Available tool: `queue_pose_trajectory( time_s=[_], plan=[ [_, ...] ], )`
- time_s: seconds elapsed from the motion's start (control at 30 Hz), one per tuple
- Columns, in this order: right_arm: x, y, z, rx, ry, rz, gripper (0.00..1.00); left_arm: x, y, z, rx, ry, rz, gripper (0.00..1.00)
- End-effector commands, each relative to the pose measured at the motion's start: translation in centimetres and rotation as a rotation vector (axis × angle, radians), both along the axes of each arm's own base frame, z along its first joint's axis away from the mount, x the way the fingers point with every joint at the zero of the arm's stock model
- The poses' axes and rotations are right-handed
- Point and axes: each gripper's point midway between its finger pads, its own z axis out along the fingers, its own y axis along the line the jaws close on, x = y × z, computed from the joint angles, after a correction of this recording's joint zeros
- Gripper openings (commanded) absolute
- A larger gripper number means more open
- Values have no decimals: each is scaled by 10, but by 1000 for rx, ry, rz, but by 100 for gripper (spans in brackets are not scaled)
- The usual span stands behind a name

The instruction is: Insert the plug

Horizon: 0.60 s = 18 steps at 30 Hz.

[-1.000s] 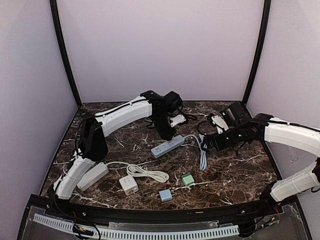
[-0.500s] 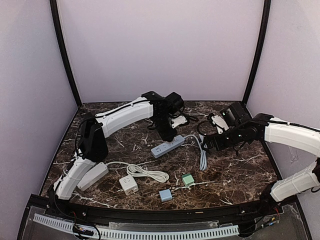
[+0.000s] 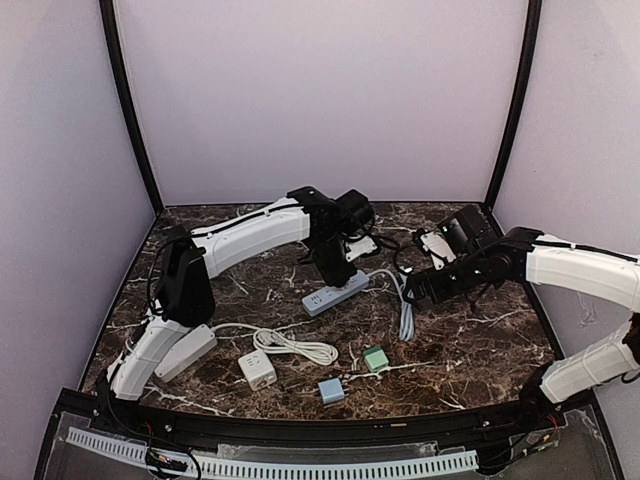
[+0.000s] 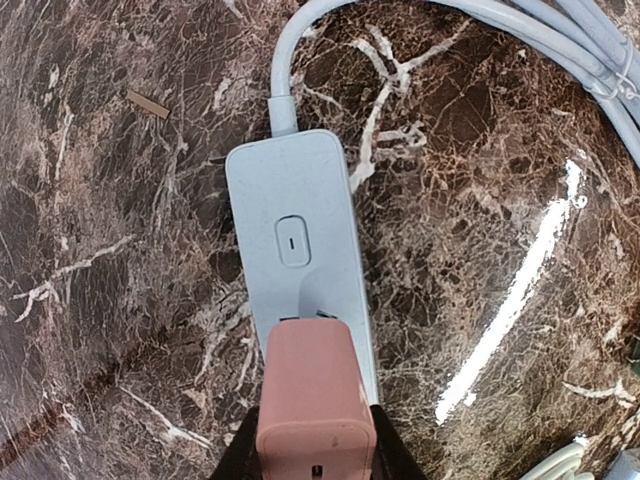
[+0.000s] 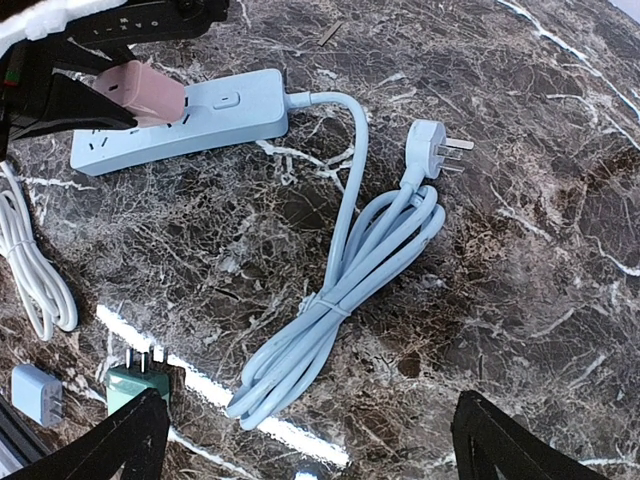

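My left gripper [image 4: 313, 455] is shut on a pink plug adapter [image 4: 313, 400] and holds it upright on the pale blue power strip [image 4: 296, 255], its prongs at the strip's sockets. The strip also shows in the top view [image 3: 336, 292] and in the right wrist view [image 5: 190, 120], where the pink plug adapter [image 5: 140, 92] stands on it. My right gripper [image 5: 310, 440] is open and empty, hovering above the strip's bundled blue cable [image 5: 350, 280].
The cable's own plug [image 5: 432, 145] lies free on the marble. A green adapter [image 3: 376, 358], a blue adapter [image 3: 331, 390], a white adapter [image 3: 258, 370] with a coiled white cable [image 3: 290, 345], and a grey block [image 3: 185, 352] lie nearer the front edge.
My left gripper has shifted slightly to the right along the strip with the pink plug adapter in it. The right arm has barely moved.
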Motion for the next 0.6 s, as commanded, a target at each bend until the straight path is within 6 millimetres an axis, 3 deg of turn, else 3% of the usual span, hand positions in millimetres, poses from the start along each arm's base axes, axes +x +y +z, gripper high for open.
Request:
queue_pose_trajectory(
  time_s=[0.0, 0.33, 0.57],
  plan=[
    [8, 1, 4, 3, -30, -8, 99, 6, 23, 15, 45, -23, 26, 1],
    [6, -1, 0, -7, -28, -1, 99, 6, 37, 14, 36, 22, 46, 1],
    [9, -3, -1, -25, -44, 5, 99, 7, 12, 22, -80, 53, 40, 1]
  ],
)
